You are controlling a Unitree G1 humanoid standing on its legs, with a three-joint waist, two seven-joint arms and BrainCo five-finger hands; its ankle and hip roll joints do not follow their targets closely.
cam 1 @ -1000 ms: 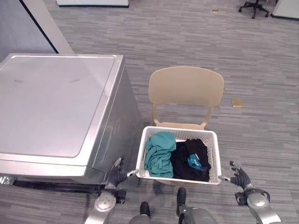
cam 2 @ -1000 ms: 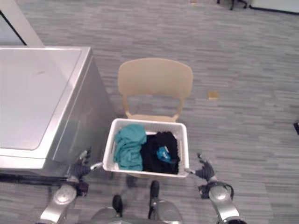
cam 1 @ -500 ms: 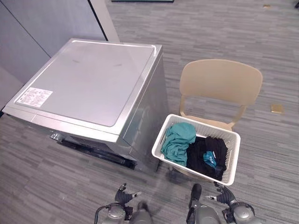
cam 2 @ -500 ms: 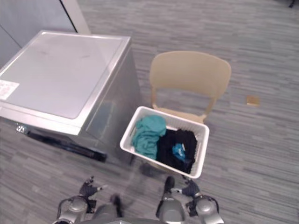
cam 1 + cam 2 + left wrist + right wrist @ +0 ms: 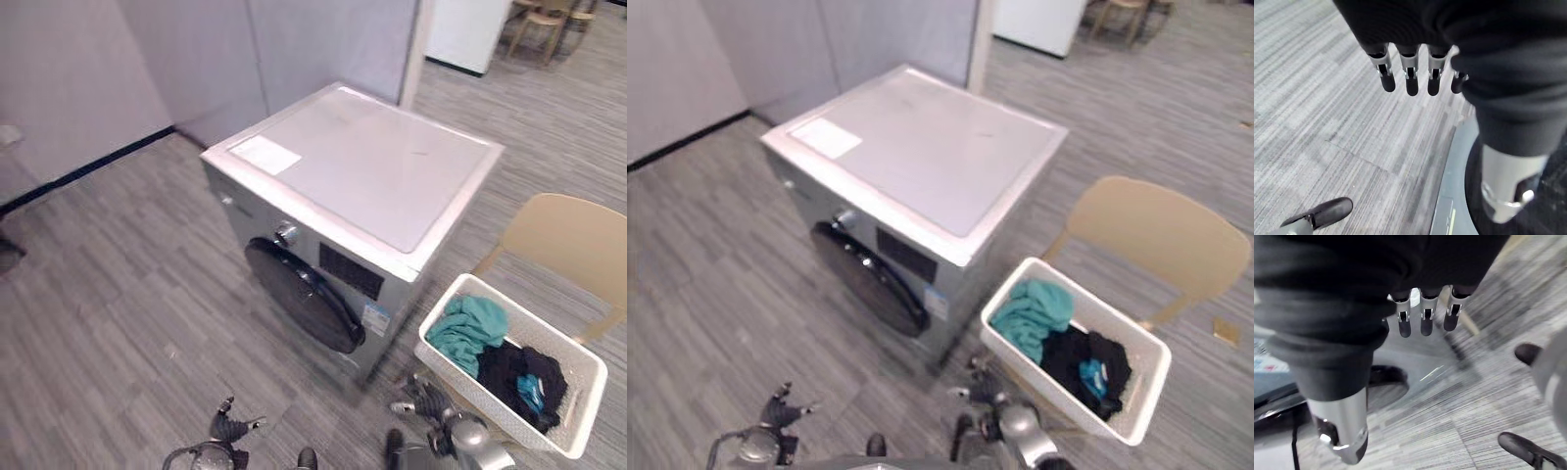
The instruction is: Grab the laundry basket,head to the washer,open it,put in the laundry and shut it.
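The view had swung from the washer's (image 5: 362, 186) top to its front, bringing the closed round door (image 5: 302, 297) into sight: opening seemed next. The laundry basket (image 5: 511, 367) sat on the tan chair (image 5: 568, 238) beside the washer, released. Left hand (image 5: 1408, 73) and right hand (image 5: 1422, 316) hung empty, fingers straight. The washer's labels were unreadable.

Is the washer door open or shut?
Shut. The dark round door lies flat against the washer front, with no gap into the drum showing.
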